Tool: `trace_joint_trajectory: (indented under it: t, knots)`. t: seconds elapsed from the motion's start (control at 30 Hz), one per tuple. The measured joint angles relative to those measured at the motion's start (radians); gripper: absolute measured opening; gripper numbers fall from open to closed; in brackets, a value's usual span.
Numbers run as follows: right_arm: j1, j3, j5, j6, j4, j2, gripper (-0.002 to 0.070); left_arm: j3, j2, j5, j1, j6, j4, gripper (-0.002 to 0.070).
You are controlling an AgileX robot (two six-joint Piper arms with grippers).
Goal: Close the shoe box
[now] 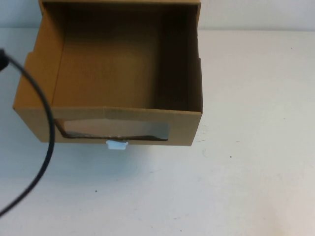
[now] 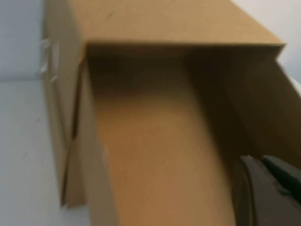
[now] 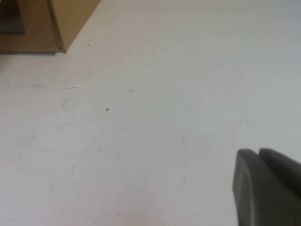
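While the shoe box (image 1: 110, 78) sits pulled open at the far left of the surface (image 1: 246, 162), bare room lies right. The left hand (image 2: 265, 193) is raised to the left of its drawer, the right hand (image 3: 265, 188) above bare surface; I cannot tell either's opening.

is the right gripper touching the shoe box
Apart. The right wrist view shows the right gripper over bare white table, with the shoe box only at the far corner and a wide stretch of table between them.
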Motion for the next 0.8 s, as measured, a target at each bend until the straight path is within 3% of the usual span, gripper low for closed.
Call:
trace_joint_trajectory:
  t: [0.17, 0.37, 0.8]
  knots:
    - [0.000, 0.000, 0.000, 0.000, 0.000, 0.000, -0.0013, -0.326, 0.301, 0.145, 0.000, 0.141, -0.071, -0.0005]
    - [0.000, 0.000, 0.000, 0.000, 0.000, 0.000, -0.0013, -0.640, 0.565, 0.199, -0.002, 0.198, -0.093, -0.0005]
    - [0.000, 0.000, 0.000, 0.000, 0.000, 0.000, -0.0013, -1.033, 1.043, 0.235, -0.081, 0.219, -0.060, -0.0005]
